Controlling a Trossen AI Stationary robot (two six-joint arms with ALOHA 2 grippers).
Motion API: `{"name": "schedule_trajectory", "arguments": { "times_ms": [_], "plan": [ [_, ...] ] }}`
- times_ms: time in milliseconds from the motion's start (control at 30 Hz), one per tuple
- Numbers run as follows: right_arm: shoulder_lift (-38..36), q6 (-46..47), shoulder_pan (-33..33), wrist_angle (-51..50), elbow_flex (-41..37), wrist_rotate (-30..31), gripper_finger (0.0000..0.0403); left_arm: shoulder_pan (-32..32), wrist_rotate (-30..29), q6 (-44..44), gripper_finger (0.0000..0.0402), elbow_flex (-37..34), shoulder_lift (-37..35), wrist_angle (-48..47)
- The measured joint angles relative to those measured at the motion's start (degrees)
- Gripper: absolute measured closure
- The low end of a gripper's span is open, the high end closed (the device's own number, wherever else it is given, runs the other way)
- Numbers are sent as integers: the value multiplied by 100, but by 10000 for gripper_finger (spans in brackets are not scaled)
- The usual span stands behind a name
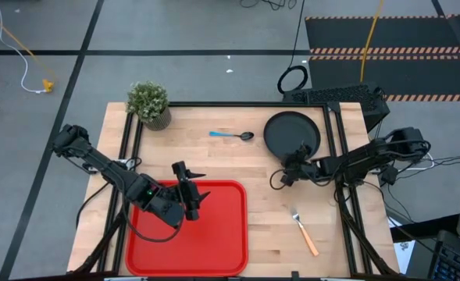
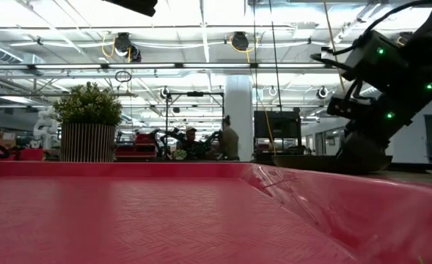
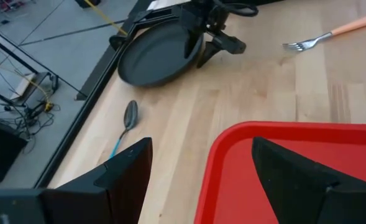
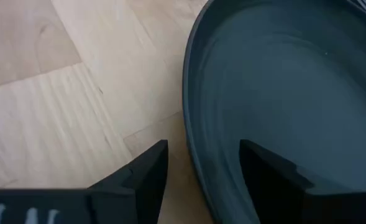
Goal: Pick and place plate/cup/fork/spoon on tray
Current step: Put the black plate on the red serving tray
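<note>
your right gripper (image 4: 201, 177) straddles the near rim of the plate (image 1: 292, 133), fingers parted; your left gripper (image 3: 198, 171) hangs released over the tray (image 1: 214, 250).

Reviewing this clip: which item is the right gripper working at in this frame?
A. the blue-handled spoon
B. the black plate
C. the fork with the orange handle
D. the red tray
B. The right gripper sits at the near rim of the black plate, and its wrist view shows its open fingers straddling that rim, while the fork and spoon lie untouched on the table.
</note>
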Motion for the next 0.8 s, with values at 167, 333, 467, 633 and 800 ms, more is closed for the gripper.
{"name": "schedule_trajectory", "arguments": {
  "times_ms": [167, 333, 467, 633, 800],
  "plan": [
    [1, 8, -4, 91, -51, -25, 257, 1, 0, 13, 124, 0, 0, 0],
    [1, -18, 43, 305, -56, -45, 340, 64, 4, 73, 124, -70, 0, 127],
    [-1, -44, 38, 321, -20, -201, 393, 127, 19, 225, 124, -280, 4, 384],
    [0, 49, 145, 189, 341, -318, 387, 234, 205, 224, 124, -334, 2, 395],
    [0, 36, 249, -772, 1172, -327, 400, 258, 208, 184, 124, -334, 3, 399]
  ]
}}
